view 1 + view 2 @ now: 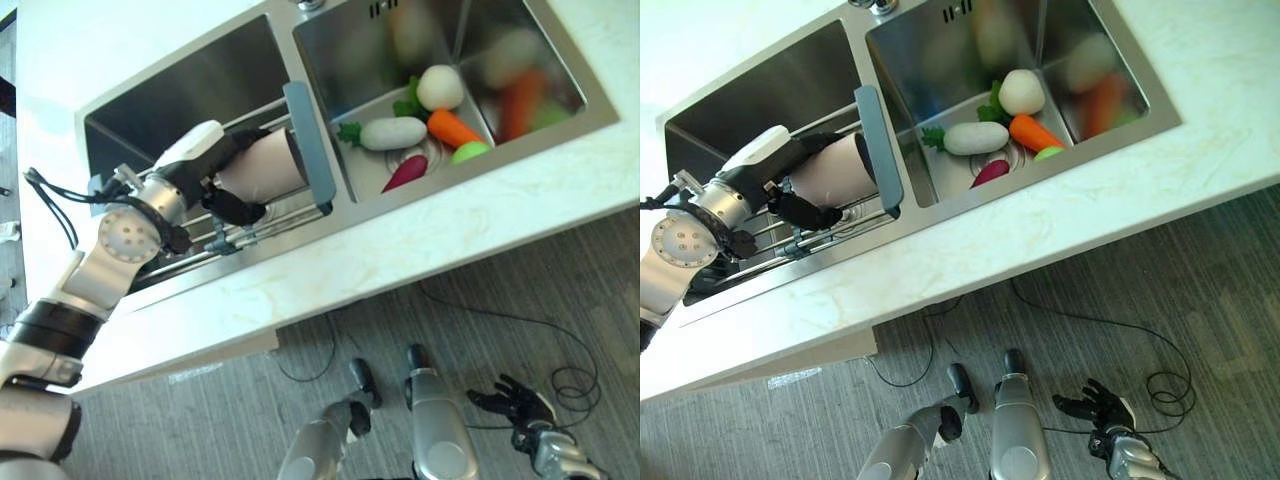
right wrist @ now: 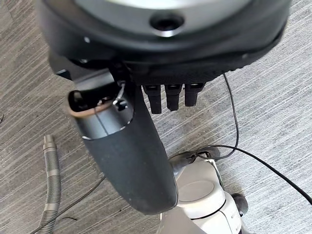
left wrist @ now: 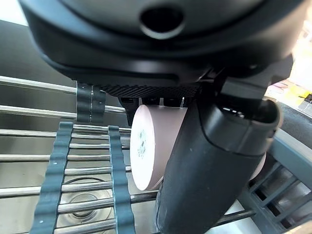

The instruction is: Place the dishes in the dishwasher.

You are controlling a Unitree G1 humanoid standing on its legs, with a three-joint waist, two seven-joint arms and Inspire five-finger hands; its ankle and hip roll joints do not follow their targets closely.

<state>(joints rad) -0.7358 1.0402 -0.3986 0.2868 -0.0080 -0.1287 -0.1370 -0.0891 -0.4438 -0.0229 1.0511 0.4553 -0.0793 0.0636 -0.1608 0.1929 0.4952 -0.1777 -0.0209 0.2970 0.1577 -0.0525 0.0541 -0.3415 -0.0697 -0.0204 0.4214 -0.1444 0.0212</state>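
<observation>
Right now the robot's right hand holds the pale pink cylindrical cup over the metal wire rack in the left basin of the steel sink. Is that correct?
Not quite: the left hand is open around, not yet holding, the pale pink cylindrical cup, as the left eye view shows. The rest stands: it is over the metal wire rack in the left basin of the steel sink.

— What can't you make out around the sink (image 1: 300,75)?
— The left hand (image 1: 215,170) covers much of the pink cup (image 1: 265,168) — its far side is hidden. The sink's back wall blurs into vague orange and green shapes.
— And the tap?
— Cut off at the top edge.
</observation>
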